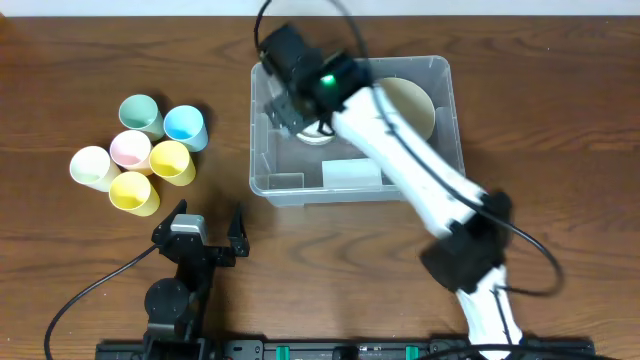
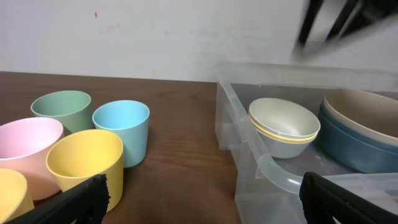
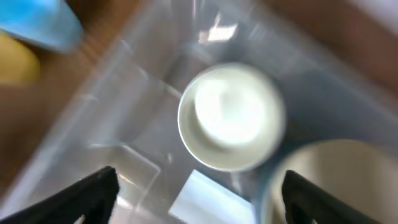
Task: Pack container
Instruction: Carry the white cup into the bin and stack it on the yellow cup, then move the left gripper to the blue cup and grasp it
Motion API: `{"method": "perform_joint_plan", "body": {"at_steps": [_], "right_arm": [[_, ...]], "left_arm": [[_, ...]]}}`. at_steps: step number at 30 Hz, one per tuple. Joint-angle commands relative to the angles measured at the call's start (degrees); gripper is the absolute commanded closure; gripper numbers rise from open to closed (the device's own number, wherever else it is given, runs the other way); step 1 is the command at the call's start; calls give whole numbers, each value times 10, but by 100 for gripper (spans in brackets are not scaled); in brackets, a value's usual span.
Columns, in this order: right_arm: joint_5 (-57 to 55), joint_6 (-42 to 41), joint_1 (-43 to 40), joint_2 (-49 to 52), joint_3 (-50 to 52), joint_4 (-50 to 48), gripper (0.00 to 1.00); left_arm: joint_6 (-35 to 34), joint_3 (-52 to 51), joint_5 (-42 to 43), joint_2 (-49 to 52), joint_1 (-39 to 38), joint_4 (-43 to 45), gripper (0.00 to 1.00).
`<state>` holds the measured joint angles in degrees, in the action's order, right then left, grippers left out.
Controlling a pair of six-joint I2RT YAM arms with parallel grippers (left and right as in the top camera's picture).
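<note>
Your right gripper (image 1: 292, 112) hangs over the container (image 1: 440, 70), jaws spread wide, gripping nothing | container sits right of centre, small white bowl (image 3: 231, 124) inside under that claw, larger cream bowl (image 1: 415, 105) to its right | your left gripper (image 1: 205, 232) at near edge, jaws wide, empty | six cups (image 1: 131, 148) clustered left of container

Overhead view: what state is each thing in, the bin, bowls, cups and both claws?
container: open-topped, holding bowls
small cream bowl: upright inside it
large cream bowl: nested in blue bowl
cups: six, upright on table
left gripper: open, empty
right gripper: open, over small cream bowl
</note>
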<state>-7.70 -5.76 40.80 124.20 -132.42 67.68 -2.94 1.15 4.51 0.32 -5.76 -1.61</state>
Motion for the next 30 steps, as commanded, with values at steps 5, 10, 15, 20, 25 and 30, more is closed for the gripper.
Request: {"method": "perform_joint_plan", "body": {"at_steps": [5,10,15,20,25,30], "right_arm": [[-90,-52,-84,-196,-40,53,1],[-88,-106,-209,-252,-40,88,1],[-88,-136,-347,-260,-39,118,1],[-81,-146,-459,-245,-32,131,1],[-82,-146,-527,-230,-32,131,1],[-82,-146,-554,-229,-32,131,1]], "left_arm": [[3,-9,9,-1,2,-20,2],[3,-9,9,-1,2,-20,2],[3,-9,9,-1,2,-20,2],[3,-9,9,-1,2,-20,2],[3,-9,9,-1,2,-20,2],[4,-9,8,-1,2,-20,2]]}}
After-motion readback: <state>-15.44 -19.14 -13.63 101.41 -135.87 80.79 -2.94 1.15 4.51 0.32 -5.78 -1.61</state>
